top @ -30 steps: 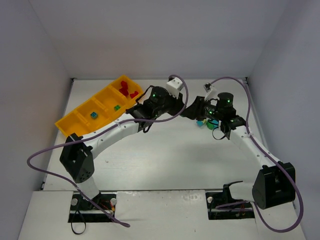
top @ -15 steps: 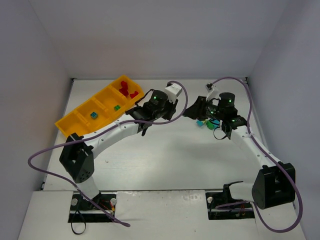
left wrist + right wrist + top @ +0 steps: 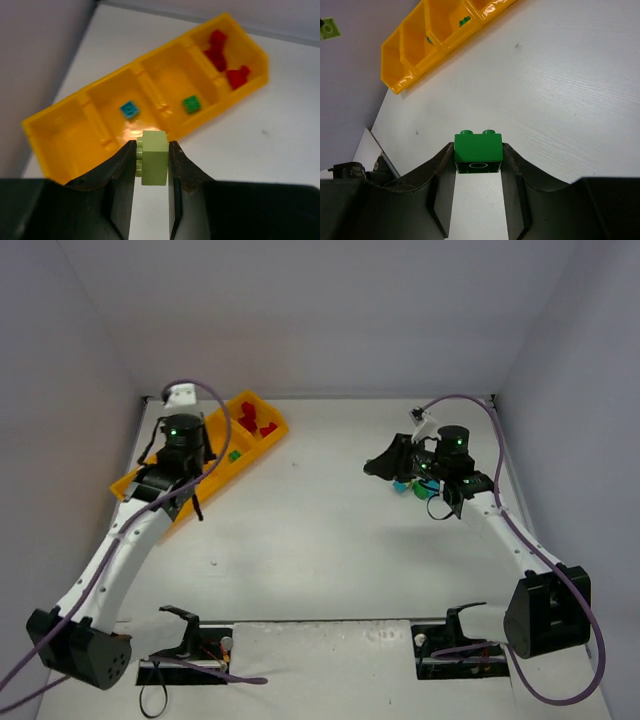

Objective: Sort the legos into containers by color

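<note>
Movement is all on the left: half a second back the left arm reached across the middle of the surface (image 3: 320, 540) beside the right arm, and now it has swung over the yellow-orange tray (image 3: 200, 127). Its left pincer (image 3: 152, 161) is closed to a narrow gap on a yellow-green brick (image 3: 154, 150), hanging above the near wall by the light blue brick (image 3: 129, 109). The end compartment (image 3: 55, 145) looks bare (probably this colour's home), so a drop seems close. The right pincer (image 3: 478, 162) has not moved and stays clamped on a dark green brick (image 3: 478, 147), well apart from the tray. Red bricks (image 3: 222, 60) sit in the far compartment.
</note>
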Controlling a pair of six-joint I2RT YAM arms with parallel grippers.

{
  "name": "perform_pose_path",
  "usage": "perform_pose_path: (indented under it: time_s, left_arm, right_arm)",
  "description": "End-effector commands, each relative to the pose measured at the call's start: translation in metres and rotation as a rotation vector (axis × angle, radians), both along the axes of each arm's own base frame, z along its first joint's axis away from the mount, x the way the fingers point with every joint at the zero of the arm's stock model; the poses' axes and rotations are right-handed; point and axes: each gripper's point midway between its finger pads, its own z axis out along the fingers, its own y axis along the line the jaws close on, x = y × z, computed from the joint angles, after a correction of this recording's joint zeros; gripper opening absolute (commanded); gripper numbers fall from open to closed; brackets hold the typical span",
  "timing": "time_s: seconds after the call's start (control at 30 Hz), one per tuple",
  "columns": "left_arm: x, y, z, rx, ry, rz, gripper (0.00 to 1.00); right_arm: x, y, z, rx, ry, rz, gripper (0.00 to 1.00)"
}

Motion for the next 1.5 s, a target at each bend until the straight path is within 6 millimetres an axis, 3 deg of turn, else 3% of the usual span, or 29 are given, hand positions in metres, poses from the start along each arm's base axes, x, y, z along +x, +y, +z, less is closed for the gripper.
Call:
perform_pose_path:
  time_s: [0.0,0.1,0.3,0.43,0.67,0.73,0.77,0.97,1.17,1.27,1.37,1.4,1.47]
  left_arm:
    - [-0.034,0.074,-0.026,0.017,0.078,0.265,0.0]
    - [-0.045,0.121,-0.039,-0.025,0.085,0.405,0.0]
    - [-0.039,0.16,-0.075,-0.046,0.125,0.535,0.0]
    - [-0.028,0.171,-0.103,-0.102,0.192,0.56,0.0]
    - [-0.01,0.197,-0.121,-0.152,0.23,0.608,0.0]
    - [-0.005,0.201,-0.122,-0.151,0.233,0.613,0.06]
    - [-0.002,0.201,-0.122,-0.153,0.227,0.61,0.16]
    - [0.003,0.201,-0.132,-0.164,0.255,0.615,0.38]
    - [0.0,0.201,-0.135,-0.168,0.273,0.629,0.52]
    - [0.003,0.196,-0.125,-0.191,0.252,0.607,0.54]
    - [0.013,0.172,-0.102,-0.268,0.19,0.489,0.55]
    - [0.019,0.148,-0.088,-0.297,0.163,0.384,0.55]
    - [0.026,0.12,-0.063,-0.315,0.122,0.272,0.56]
  right_arm:
    - [0.007,0.005,0.019,0.009,-0.082,0.022,0.0]
    - [0.007,0.007,0.013,0.008,-0.066,0.038,0.0]
    - [0.002,0.011,0.016,0.016,-0.07,0.066,0.0]
    - [-0.005,0.01,0.017,0.012,-0.081,0.075,0.0]
    - [-0.014,0.01,0.016,-0.001,-0.104,0.078,0.0]
    - [-0.016,0.009,0.019,-0.002,-0.115,0.078,0.0]
    - [-0.016,0.009,0.018,-0.005,-0.112,0.074,0.0]
    - [-0.017,0.007,0.019,-0.011,-0.12,0.07,0.0]
    - [-0.014,0.008,0.02,-0.012,-0.119,0.072,0.0]
    - [-0.013,0.008,0.023,-0.012,-0.126,0.074,0.0]
    - [-0.013,0.009,0.026,-0.008,-0.134,0.083,0.0]
    - [-0.014,0.011,0.028,-0.004,-0.138,0.093,0.0]
    - [-0.015,0.012,0.031,-0.007,-0.155,0.109,0.0]
